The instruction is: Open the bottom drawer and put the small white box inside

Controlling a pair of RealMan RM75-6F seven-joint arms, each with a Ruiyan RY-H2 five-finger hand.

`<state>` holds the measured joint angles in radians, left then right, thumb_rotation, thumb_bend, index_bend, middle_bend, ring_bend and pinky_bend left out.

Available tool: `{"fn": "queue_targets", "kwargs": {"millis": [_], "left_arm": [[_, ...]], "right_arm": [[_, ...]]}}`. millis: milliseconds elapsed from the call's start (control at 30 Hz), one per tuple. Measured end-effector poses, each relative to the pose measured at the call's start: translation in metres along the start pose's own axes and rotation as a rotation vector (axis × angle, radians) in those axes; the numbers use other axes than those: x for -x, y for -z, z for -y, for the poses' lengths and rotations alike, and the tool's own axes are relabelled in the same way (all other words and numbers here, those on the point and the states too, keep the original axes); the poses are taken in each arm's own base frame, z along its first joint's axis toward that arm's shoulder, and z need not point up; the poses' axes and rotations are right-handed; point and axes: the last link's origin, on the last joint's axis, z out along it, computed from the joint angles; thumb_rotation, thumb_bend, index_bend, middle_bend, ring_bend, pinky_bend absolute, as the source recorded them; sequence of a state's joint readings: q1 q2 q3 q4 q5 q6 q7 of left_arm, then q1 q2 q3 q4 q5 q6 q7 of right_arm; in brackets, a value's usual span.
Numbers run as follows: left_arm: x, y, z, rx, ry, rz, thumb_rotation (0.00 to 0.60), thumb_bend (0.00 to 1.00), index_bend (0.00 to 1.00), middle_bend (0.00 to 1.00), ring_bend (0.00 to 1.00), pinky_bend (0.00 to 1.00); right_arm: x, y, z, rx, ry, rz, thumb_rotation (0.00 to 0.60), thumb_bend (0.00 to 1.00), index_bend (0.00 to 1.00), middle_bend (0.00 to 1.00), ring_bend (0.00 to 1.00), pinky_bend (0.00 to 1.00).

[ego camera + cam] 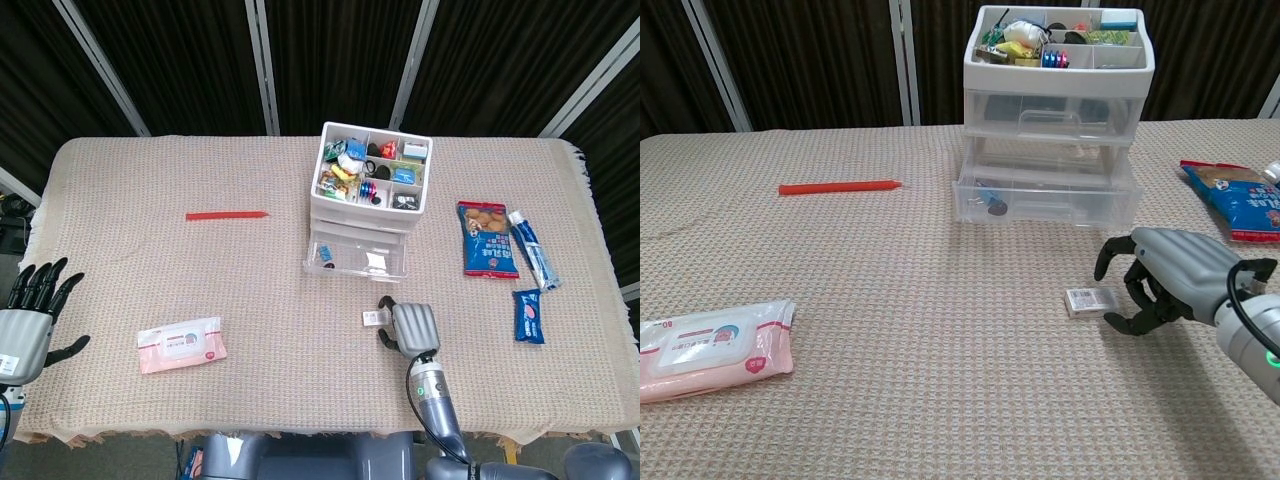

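Clear plastic forms the drawer unit (366, 205) at the far middle of the desk (250, 300), and its bottom drawer (1045, 200) is pulled out toward the robot, with a few small items inside. Just in front of that open drawer lies the small white box (1091, 300), flat on the woven cloth. The right hand (1165, 280) sits just right of the box, fingers (1118, 322) curled around its right end with the tips close to it or touching; nothing is grasped, and the box rests on the desk. Far to the left of the unit, at the desk's left edge, the left hand (28, 315) is held spread and empty. A pink wipes pack (181, 344) lies left of the box, and a red pen (226, 214) lies left of the unit
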<state>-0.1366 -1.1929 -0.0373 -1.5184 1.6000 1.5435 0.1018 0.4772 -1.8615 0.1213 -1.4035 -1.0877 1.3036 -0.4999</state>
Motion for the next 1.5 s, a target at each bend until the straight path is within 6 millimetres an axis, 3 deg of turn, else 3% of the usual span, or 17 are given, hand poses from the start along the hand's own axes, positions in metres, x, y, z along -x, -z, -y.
{"fn": "queue_targets", "kwargs": {"millis": [500,900,1133,1500], "left_arm": [[0.0,0.0,0.0,-0.002,0.003,0.003,0.6,0.11,0.15,0.0,0.0,0.0],[0.0,0.0,0.0,-0.001,0.005,0.002,0.6,0.11,0.15,0.0,0.0,0.0],[0.0,0.0,0.0,-0.001,0.004,0.002,0.6,0.11,0.15,0.0,0.0,0.0],[0.0,0.0,-0.001,0.0,0.003,0.0,0.6,0.11,0.15,0.0,0.0,0.0]], "right_arm": [[0.01,-0.006,0.002,0.03,0.002,0.021,0.6,0.32,0.42,0.82,0.81,0.74],[0.012,-0.005,0.006,0.015,-0.011,-0.002,0.6,0.34,0.6,0.83,0.81,0.74],[-0.004,0.002,0.017,-0.041,-0.067,-0.058,0.6,0.35,0.62,0.83,0.81,0.74],[-0.052,0.006,0.035,-0.129,-0.113,-0.167,0.6,0.35,0.62,0.83,0.81,0.74]]}}
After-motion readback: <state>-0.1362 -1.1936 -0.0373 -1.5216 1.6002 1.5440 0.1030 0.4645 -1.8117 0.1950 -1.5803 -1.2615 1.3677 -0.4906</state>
